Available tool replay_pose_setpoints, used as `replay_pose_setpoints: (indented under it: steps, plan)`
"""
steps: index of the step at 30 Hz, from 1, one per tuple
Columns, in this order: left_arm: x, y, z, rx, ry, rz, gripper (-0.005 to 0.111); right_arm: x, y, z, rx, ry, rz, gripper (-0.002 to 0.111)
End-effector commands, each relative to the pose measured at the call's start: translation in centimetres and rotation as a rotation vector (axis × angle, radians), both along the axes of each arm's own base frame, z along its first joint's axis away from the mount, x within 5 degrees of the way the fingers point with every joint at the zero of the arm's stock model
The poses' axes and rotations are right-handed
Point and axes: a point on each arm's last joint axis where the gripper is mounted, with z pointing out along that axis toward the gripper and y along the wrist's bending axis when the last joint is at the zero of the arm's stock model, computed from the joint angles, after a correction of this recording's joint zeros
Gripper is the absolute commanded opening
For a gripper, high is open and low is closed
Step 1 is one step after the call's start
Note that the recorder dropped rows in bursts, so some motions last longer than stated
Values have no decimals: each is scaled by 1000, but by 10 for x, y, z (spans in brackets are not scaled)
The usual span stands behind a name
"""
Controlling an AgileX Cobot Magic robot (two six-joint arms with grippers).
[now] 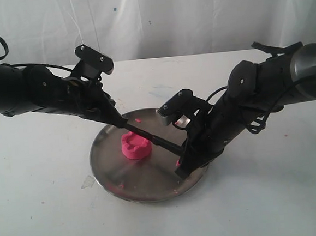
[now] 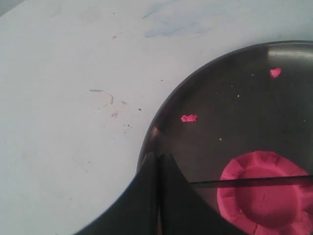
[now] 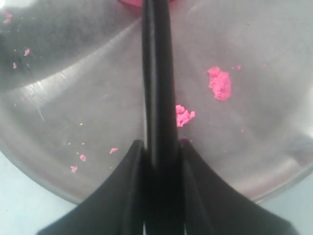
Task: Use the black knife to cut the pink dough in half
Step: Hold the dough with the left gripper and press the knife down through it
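The pink dough (image 1: 135, 147) sits whole, notched rim up, on the steel plate (image 1: 152, 185). The black knife (image 1: 155, 139) spans above it, held at both ends. My left gripper (image 1: 119, 121) is shut on the blade tip at the plate's far-left rim. My right gripper (image 1: 181, 151) is shut on the handle over the plate's right side. In the left wrist view the thin blade (image 2: 254, 181) crosses the dough (image 2: 266, 208) just beyond my shut left gripper (image 2: 159, 160). In the right wrist view the handle (image 3: 156, 73) runs out from my right gripper (image 3: 160, 147). Whether the blade touches the dough is unclear.
Small pink crumbs (image 3: 219, 83) lie scattered on the plate (image 3: 73, 98), some near the left gripper (image 2: 189, 118). The plate rests on a white table (image 1: 44, 203) with a white curtain behind. Both arms slant down over the plate's rim.
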Motion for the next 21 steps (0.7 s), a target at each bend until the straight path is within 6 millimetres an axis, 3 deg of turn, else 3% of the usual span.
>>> replay_pose_setpoints:
  steps: [1, 21]
  plan:
    - [0, 1, 0, 0, 14, -2, 0, 0, 0, 2, 6, -6, -6, 0]
    - [1, 1, 0, -32, 14, 32, 0, 0, 1, -8, -8, 32, 0, 0]
